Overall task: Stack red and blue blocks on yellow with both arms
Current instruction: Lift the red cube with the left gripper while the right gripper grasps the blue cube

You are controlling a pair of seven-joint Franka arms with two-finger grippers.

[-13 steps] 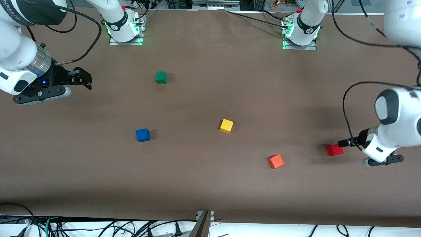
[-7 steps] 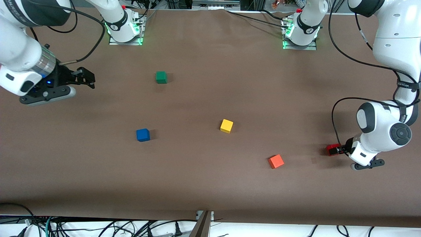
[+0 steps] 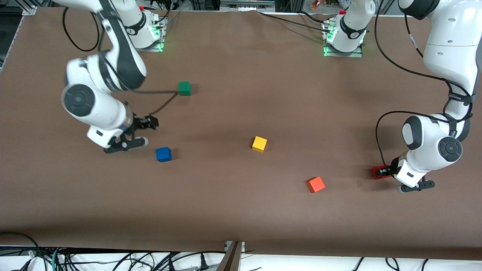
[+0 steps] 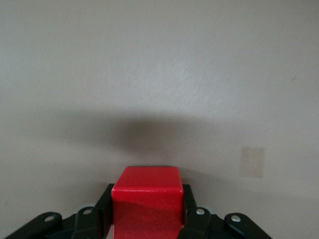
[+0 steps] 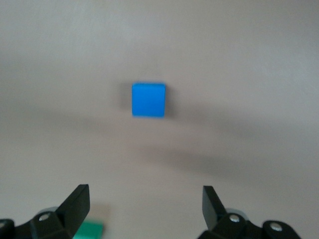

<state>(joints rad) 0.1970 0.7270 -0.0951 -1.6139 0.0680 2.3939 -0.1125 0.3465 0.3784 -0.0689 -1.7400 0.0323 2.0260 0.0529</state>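
Note:
The red block (image 3: 377,171) sits on the table near the left arm's end, nearer to the front camera than the yellow cube (image 3: 259,144). My left gripper (image 3: 385,172) is down at it. In the left wrist view its fingers (image 4: 188,201) press both sides of the red block (image 4: 147,196). The blue block (image 3: 163,154) lies toward the right arm's end. My right gripper (image 3: 150,122) hovers open and empty high above the table, still short of it. The right wrist view shows the blue block (image 5: 148,99) ahead of the open right gripper (image 5: 144,196).
A green cube (image 3: 184,88) lies near the right arm's base and shows at the edge of the right wrist view (image 5: 89,230). An orange-red cube (image 3: 316,184) lies between the yellow cube and the red block, nearer to the front camera. The brown table (image 3: 241,210) is bare elsewhere.
The right arm swung in from the table's end and lowered its gripper toward the blue block, still high above the table. The left gripper came down around the red block and closed on it.

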